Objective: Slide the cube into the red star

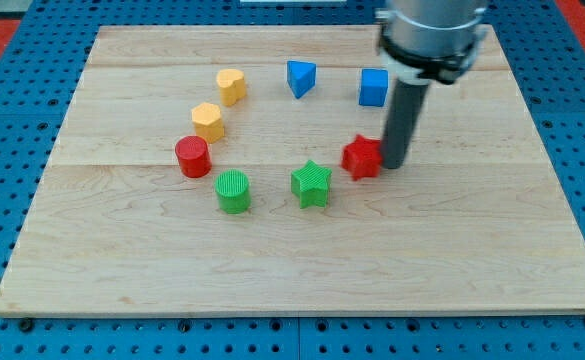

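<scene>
Toward the view's top right, the blue cube point(374, 87) sits flat beside the blue triangular block point(301, 77). Below it, my tip point(393, 165) touches the red star's point(363, 157) right side, well apart from the cube. No jaws here, only a rod holding nothing. Bare wooden board point(492, 230) stretches rightward.

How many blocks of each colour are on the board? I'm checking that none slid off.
Yellow: 2, a yellow heart block and a yellow hexagon block
Blue: 2, a blue wedge block and a blue cube
Red: 2, a red cylinder and a red star
Green: 2, a green cylinder and a green star
Total: 8
</scene>
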Controlling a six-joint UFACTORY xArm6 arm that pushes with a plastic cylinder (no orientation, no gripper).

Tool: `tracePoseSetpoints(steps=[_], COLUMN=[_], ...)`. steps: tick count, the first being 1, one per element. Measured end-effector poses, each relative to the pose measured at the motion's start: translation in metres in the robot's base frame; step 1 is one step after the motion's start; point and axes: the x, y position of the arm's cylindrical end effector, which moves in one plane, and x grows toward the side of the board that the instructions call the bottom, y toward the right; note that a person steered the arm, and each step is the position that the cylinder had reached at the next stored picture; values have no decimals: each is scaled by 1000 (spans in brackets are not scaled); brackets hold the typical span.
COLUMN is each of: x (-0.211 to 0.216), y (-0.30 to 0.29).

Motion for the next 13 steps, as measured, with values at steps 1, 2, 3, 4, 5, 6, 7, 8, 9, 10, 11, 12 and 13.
tracePoseSetpoints(steps=[1, 2, 3, 4, 5, 6, 7, 8, 9, 10, 11, 12, 13], x=[0, -7, 4, 54, 57, 56, 52, 50, 48, 43, 9, -31, -92], y=[-14, -6, 78, 114, 111, 111, 111, 111, 112, 131, 158, 123, 124])
